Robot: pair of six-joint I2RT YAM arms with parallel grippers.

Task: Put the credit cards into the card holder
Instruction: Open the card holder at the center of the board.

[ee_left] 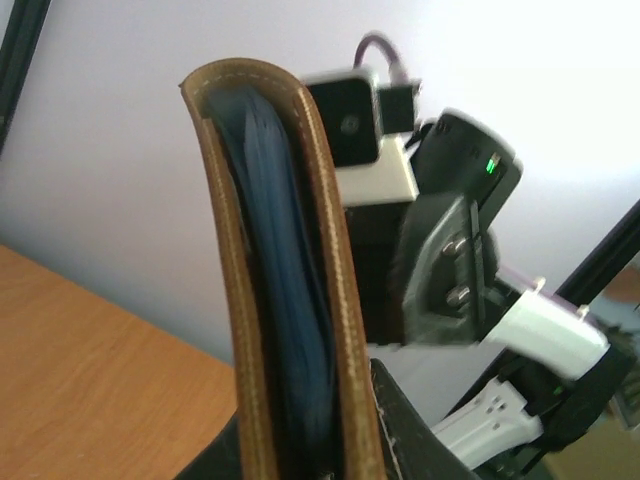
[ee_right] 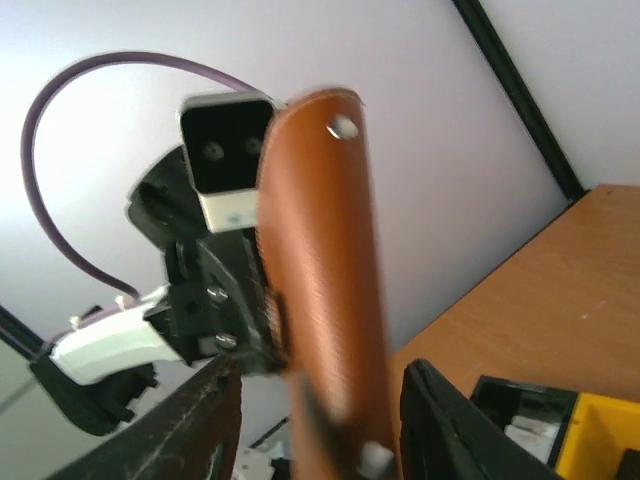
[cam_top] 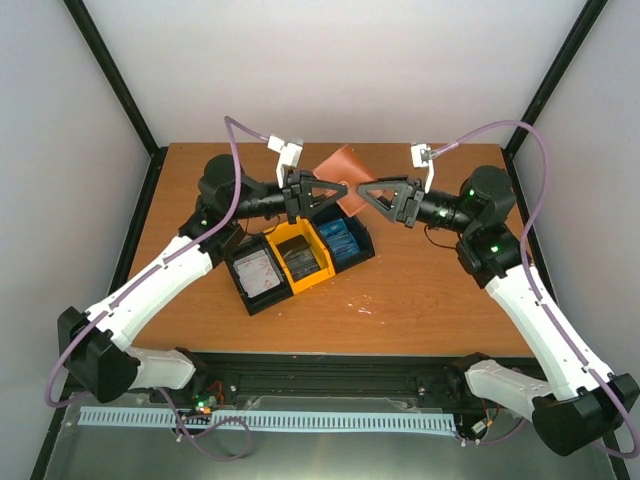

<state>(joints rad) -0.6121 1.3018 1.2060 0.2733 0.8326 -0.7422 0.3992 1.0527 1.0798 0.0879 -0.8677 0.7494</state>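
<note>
**Card holder lifted between both tools, cards not yet loaded.** The card holder (cam_top: 345,170), a brown folding wallet, hangs in the air above the counter (cam_top: 420,290), directly between the left tool (cam_top: 338,190) and the right tool (cam_top: 362,190), which meet tip to tip.

The left wrist view shows the holder edge-on, nearly folded, with its blue-grey pockets between the two brown covers. The left tool's fingers (ee_left: 400,430) press against its lower end, so this tool appears clamped on the holder. In the right wrist view the right tool's fingers (ee_right: 205,425) stand apart on either side of the brown cover, with a gap on each side. This tool is spread and grips nothing.

Below the tools, toward the arm bases, a three-compartment tray (cam_top: 314,280) rests on the counter. It holds the credit cards:
- a whitish card (cam_top: 255,270) in the compartment under the left arm
- dark cards (cam_top: 296,255) in the yellow middle compartment
- blue cards (cam_top: 340,240) in the compartment nearest beneath the tool tips

Whether any card already sits in a pocket cannot be told from the edge-on view.

Judged progress is early. The holder is raised and secured by one tool, but the cards seen are all in the tray. Opening the holder, picking each card and sliding it into a pocket appear to lie ahead.
</note>
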